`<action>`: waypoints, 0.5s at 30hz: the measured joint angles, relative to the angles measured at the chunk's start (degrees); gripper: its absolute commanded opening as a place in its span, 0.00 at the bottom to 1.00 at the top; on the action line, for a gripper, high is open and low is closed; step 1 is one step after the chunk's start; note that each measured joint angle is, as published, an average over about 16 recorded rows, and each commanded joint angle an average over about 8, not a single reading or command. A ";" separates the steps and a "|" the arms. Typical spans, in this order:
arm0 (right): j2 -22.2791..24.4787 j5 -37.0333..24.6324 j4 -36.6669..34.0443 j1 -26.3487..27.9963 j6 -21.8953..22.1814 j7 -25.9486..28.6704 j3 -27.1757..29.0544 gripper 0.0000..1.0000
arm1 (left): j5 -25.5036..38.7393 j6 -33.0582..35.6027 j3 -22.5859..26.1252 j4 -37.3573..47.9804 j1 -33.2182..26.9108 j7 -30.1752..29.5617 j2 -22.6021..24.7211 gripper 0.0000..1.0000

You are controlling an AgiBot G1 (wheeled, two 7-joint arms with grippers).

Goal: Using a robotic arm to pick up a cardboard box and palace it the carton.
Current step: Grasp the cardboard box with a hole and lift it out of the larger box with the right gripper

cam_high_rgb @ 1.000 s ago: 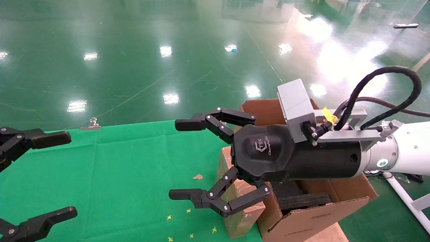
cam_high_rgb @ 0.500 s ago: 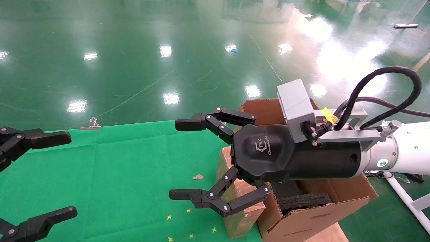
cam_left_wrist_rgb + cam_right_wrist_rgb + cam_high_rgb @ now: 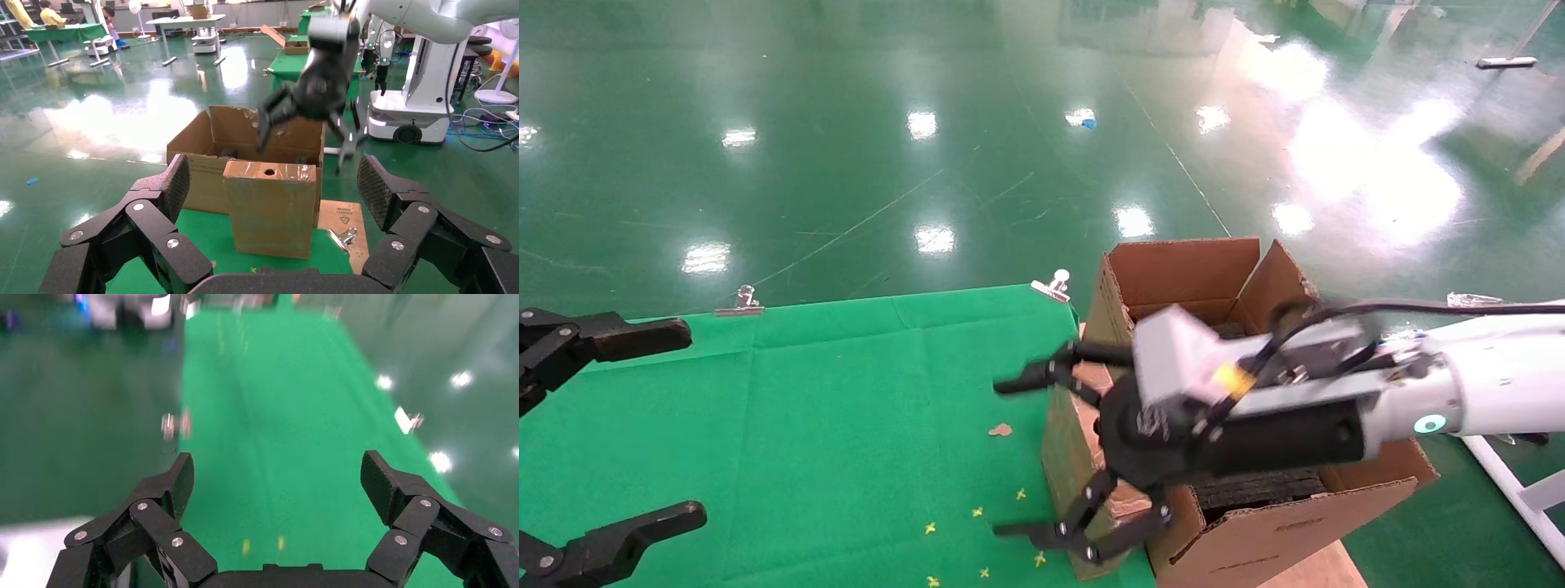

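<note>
The small cardboard box (image 3: 1060, 457) stands upright on the green cloth, against the carton's (image 3: 1254, 535) left wall. In the left wrist view the box (image 3: 272, 211) shows a round hole in its top face, with the carton (image 3: 199, 156) behind it. The white robotic arm (image 3: 1491, 392) reaches in from the right. My right gripper (image 3: 1017, 457) is open and empty, with its fingers above the box, not touching it. It also shows in the left wrist view (image 3: 303, 119), above the box. My left gripper (image 3: 658, 429) is open and empty at the left edge.
Black foam blocks (image 3: 1254, 490) lie inside the carton. Binder clips (image 3: 738, 302) (image 3: 1052, 286) hold the green cloth (image 3: 805, 425) at its far edge. A flat cardboard sheet (image 3: 346, 214) lies beside the carton. Small scraps (image 3: 1001, 429) dot the cloth.
My right arm has dropped and swung toward the carton, bringing its open gripper down above the small box. The left gripper has not moved.
</note>
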 measured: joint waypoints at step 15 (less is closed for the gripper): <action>-7.56 -22.15 0.91 25.47 -3.43 2.86 -23.60 1.00 | -0.03 -0.01 0.04 0.00 -0.01 0.02 -0.02 1.00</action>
